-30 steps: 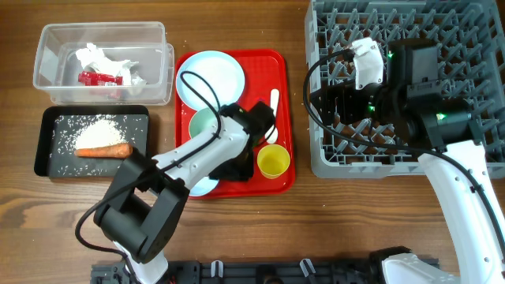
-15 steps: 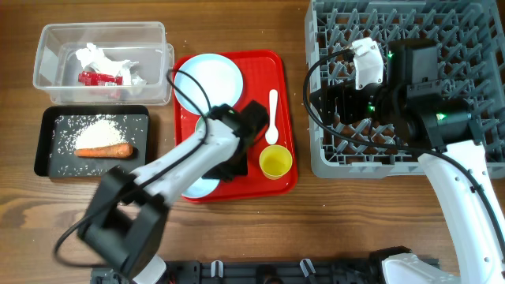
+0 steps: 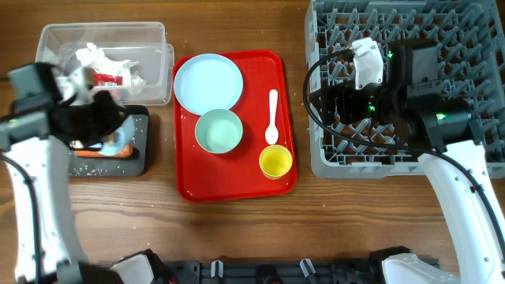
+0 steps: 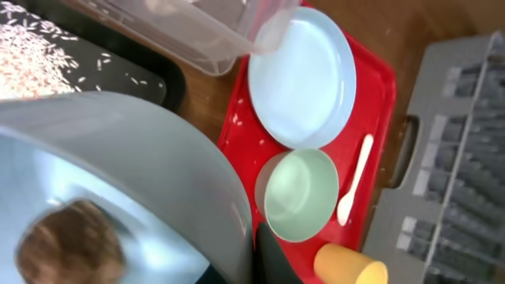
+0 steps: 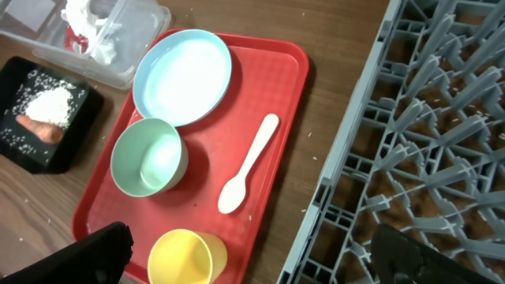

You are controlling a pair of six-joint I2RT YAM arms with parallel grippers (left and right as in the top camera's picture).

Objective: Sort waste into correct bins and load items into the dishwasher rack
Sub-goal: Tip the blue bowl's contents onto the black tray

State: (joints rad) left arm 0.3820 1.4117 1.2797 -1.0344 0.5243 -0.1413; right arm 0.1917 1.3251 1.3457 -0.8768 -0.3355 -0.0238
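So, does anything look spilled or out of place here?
Yes: a few white rice grains lie loose on the red serving tray, beside the light blue plate, away from the pile in the black tray. Nothing else stands out.

Overhead looks straight down; wrists share red tray (image 3: 237, 175).

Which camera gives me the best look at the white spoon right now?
Right wrist: the white spoon lies whole, large and unblocked on the red tray, its bowl end toward the yellow cup. Overhead shows the spoon whole but small. Left wrist shows it small too, beside the pale green bowl.
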